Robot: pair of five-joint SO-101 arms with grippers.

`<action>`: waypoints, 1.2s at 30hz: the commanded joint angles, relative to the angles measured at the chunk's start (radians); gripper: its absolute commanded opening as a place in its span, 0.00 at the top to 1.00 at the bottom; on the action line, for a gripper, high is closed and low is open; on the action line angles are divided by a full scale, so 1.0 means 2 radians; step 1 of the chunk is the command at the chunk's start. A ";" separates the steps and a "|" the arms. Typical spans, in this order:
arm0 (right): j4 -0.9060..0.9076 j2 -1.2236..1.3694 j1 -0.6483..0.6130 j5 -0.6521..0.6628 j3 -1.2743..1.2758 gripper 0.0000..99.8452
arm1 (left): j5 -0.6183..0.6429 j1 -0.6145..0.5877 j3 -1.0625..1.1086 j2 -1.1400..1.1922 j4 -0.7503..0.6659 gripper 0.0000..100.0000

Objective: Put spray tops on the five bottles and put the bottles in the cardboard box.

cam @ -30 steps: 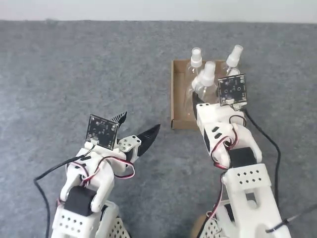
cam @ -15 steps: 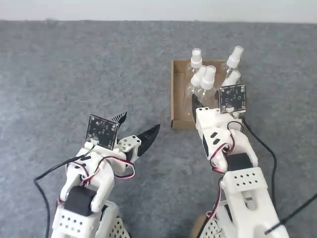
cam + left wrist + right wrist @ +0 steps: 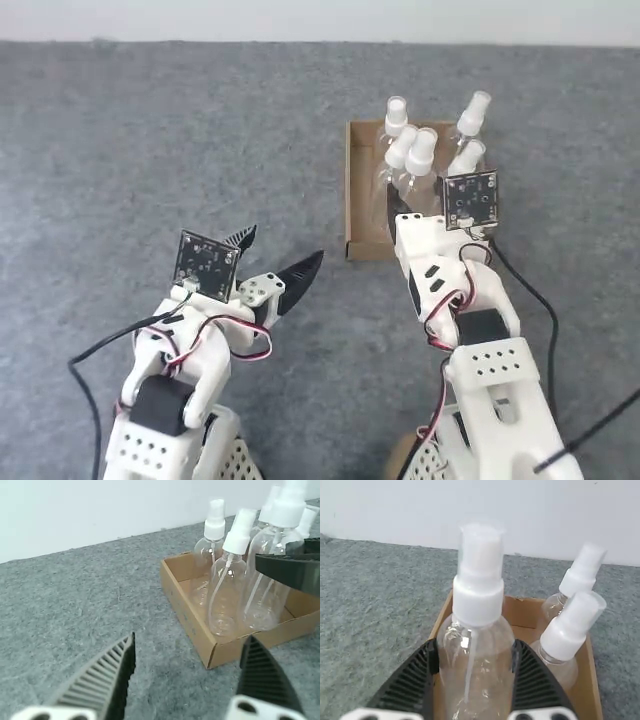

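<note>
My right gripper (image 3: 475, 647) is closed on the body of a bottle (image 3: 478, 600) that has its spray top fitted. The bottle is upright, long axis vertical, at the near end of the cardboard box (image 3: 352, 200), just beside the other bottles (image 3: 397, 115) standing there. I cannot tell whether its base touches the box floor. Judgement: lower straight down, then release. My left gripper (image 3: 191, 640) hangs open over the worktop (image 3: 150, 130), well apart from the box

The left arm (image 3: 185, 370) and right arm (image 3: 485, 350) are white printed plastic with black servo blocks (image 3: 160, 405) at the joints. Red, black and white cables (image 3: 436, 310) loop along them, and the left claw (image 3: 284, 244) and right claw (image 3: 476, 647) have black, ribbed, pointed fingers (image 3: 107, 675).
</note>
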 commanded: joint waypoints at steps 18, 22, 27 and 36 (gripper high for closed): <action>-0.068 -0.016 0.003 -0.005 0.041 0.99 | -0.001 -0.002 -0.002 0.009 -0.010 0.69; -0.071 -0.016 0.003 -0.005 0.044 0.99 | -0.001 -0.002 -0.002 0.009 -0.010 0.69; -0.084 -0.016 0.002 -0.005 0.040 0.99 | -0.001 -0.002 0.003 0.006 -0.014 0.69; -0.095 -0.011 0.001 -0.005 0.043 0.99 | -0.001 -0.002 0.008 0.008 -0.023 0.69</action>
